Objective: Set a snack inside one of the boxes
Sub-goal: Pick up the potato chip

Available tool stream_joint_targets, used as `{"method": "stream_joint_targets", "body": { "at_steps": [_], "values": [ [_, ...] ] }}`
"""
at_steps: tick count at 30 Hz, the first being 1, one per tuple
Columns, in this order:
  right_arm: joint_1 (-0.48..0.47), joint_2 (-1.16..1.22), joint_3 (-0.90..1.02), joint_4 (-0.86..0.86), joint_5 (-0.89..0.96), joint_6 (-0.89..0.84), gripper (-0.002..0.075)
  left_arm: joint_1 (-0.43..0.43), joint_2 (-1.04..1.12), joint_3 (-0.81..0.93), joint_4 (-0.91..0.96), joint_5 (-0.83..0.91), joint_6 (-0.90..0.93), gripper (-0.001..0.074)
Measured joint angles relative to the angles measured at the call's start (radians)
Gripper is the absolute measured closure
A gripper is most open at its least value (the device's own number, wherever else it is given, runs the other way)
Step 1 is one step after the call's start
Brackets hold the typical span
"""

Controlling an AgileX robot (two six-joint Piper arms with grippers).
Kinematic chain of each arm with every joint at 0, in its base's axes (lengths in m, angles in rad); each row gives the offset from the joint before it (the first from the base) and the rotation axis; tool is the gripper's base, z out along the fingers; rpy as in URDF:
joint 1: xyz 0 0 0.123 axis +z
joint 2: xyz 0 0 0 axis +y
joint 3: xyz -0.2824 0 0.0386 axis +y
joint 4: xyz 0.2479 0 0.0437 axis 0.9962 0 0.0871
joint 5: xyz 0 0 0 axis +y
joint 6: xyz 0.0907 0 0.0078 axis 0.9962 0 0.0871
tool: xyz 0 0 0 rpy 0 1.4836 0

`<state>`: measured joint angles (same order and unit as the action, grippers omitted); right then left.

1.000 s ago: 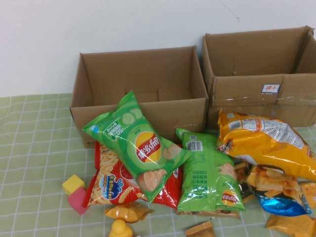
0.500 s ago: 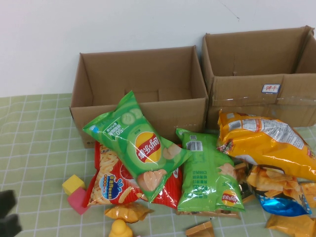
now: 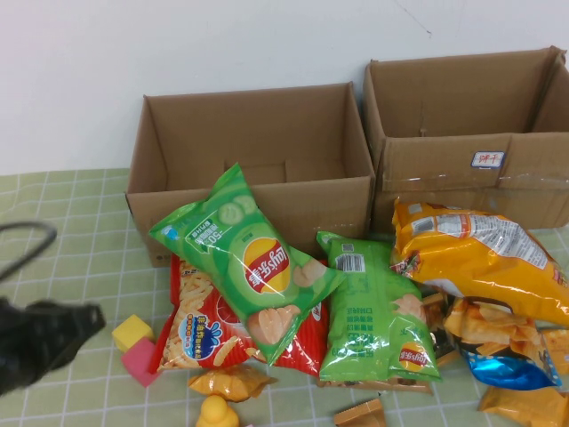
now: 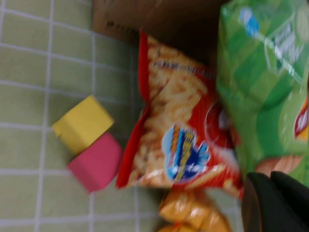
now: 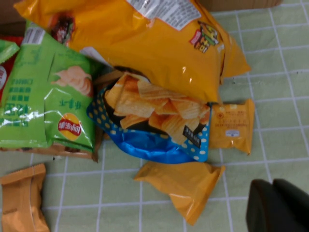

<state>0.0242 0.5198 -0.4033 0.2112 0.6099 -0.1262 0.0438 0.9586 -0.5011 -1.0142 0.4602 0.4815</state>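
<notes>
On the green checked counter [image 3: 71, 258], two open cardboard boxes stand side by side along the far edge: the left box [image 3: 253, 191] near the middle and the right box [image 3: 467, 142] toward the far right corner. A pile of snacks lies in front of them. A green chip bag [image 3: 244, 258] leans against the left box's front wall, partly covering a red snack bag [image 3: 209, 325]. Just right of it lies a second green chip bag [image 3: 373, 311], and further toward the right edge a large yellow bag [image 3: 480, 258] rests over a blue-trimmed chip bag [image 3: 498, 351]. Small orange packets [image 3: 229, 382] sit at the near edge.

A yellow block [image 3: 132, 331] and a pink block [image 3: 140, 360] touch each other just left of the red snack bag.

The left pincer [image 3: 53, 334] hovers above the counter near the left edge, well short of the blocks; its fingers are together, holding nothing. The right pincer [image 5: 277, 205] shows only as a dark shape in its wrist view, above bare counter near the small orange packets by the right edge; it is shut and empty too.
</notes>
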Motion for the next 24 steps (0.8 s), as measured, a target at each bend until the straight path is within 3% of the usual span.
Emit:
{"method": "stream_joint_targets", "body": {
  "at_steps": [5,8,13,24],
  "values": [
    [0.0,0.001,0.0,0.023,-0.024,0.0,0.0728,0.0,0.164,-0.002,-0.442,-0.038,0.381,0.0737],
    [0.0,0.001,0.0,0.033,-0.035,0.0,0.0728,0.0,0.244,-0.008,-0.616,-0.027,0.598,0.0737],
    [0.0,0.001,0.0,0.014,-0.041,0.0,0.0728,0.0,0.339,-0.025,-0.682,-0.005,0.78,0.0737],
    [0.0,0.001,0.025,-0.015,-0.07,0.0,0.0728,0.001,0.363,-0.027,-0.691,0.138,0.869,0.0737]
  ]
}}
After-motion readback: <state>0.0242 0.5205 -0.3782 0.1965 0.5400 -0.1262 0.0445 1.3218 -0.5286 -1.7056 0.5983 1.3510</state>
